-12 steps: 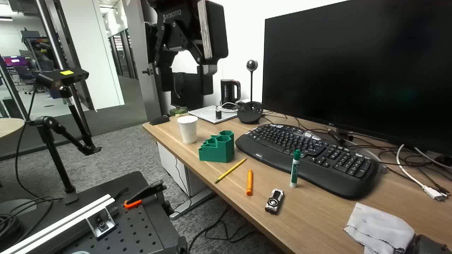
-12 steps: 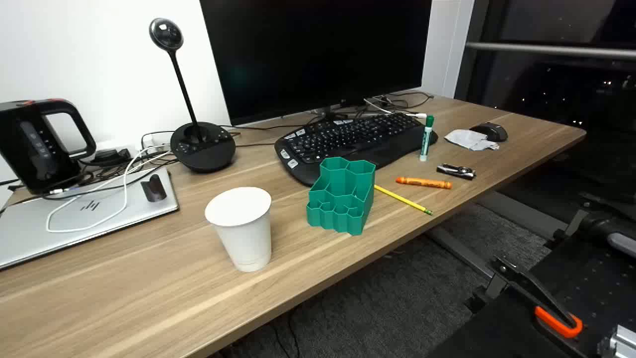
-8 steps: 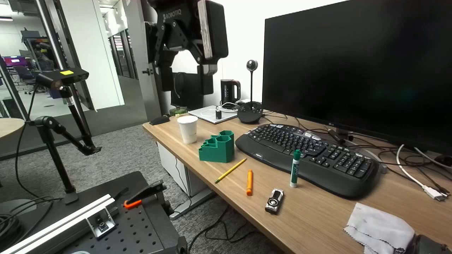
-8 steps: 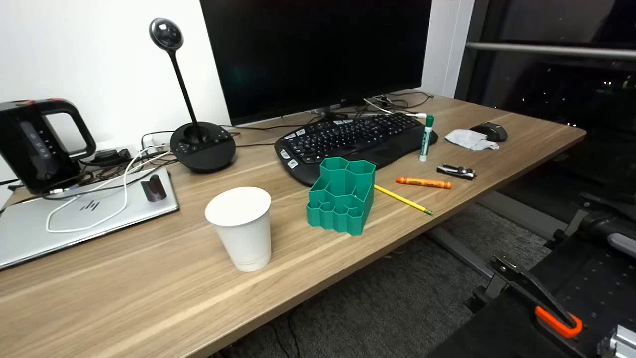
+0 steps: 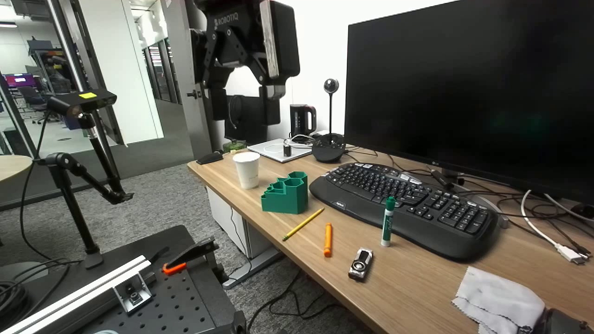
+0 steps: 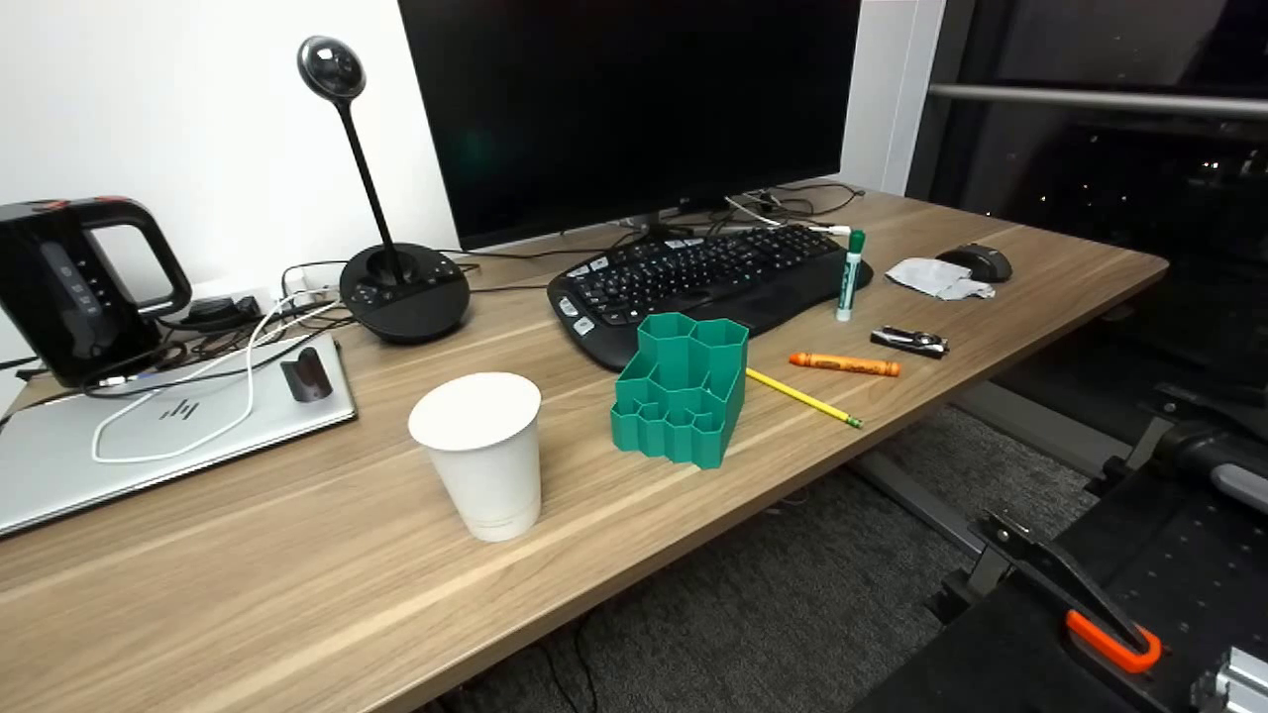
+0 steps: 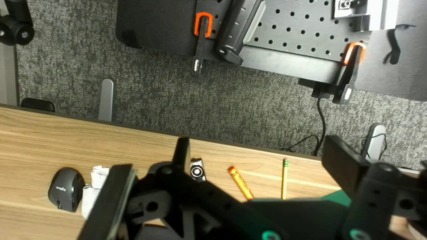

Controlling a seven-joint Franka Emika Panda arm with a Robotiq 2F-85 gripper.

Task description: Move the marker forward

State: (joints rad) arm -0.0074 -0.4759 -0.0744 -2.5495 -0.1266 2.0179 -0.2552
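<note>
The marker (image 5: 388, 222) is slim, with a green cap, a green label and a white end. It stands upright on the wooden desk, cap up, just in front of the black keyboard (image 5: 394, 208). It also stands upright in an exterior view (image 6: 849, 277). In the wrist view the marker does not show; the gripper's body covers that part of the desk. My gripper (image 5: 246, 109) hangs high above the desk, well apart from the marker. Its fingers are wide apart with nothing between them, as the wrist view (image 7: 258, 155) also shows.
An orange crayon (image 5: 328, 240), a yellow pencil (image 5: 303, 224) and a small black-silver object (image 5: 360, 264) lie near the marker. A green hexagonal holder (image 5: 285, 195) and a white cup (image 6: 485, 456) stand on the desk. The monitor (image 5: 464, 93) rises behind the keyboard. A white cloth (image 5: 499, 299) lies beside a mouse.
</note>
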